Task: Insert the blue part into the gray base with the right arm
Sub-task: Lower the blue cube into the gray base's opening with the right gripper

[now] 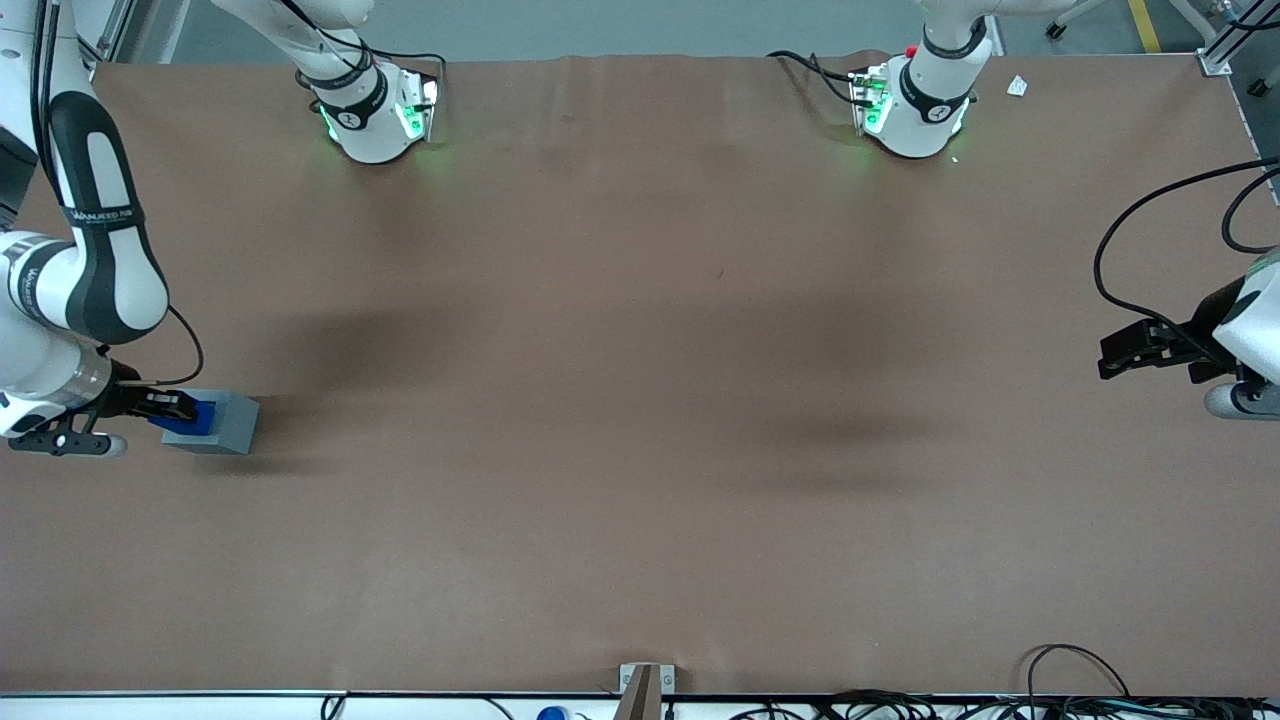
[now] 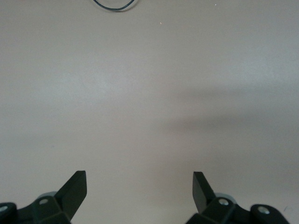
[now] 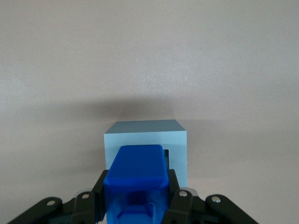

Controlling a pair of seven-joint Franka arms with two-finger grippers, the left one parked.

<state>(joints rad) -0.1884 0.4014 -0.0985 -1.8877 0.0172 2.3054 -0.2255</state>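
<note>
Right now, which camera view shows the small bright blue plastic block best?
The right wrist view: the small bright blue plastic block is in plain sight there, clamped in the end effector over the light gray boxy base. Front view shows a speck; left wrist view, nothing.

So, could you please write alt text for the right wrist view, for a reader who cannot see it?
A black gripper holds a bright blue part between its fingers, directly over a light gray base whose square socket shows partly beside the blue part. The base rests on a plain brownish table, with a soft shadow around it.
</note>
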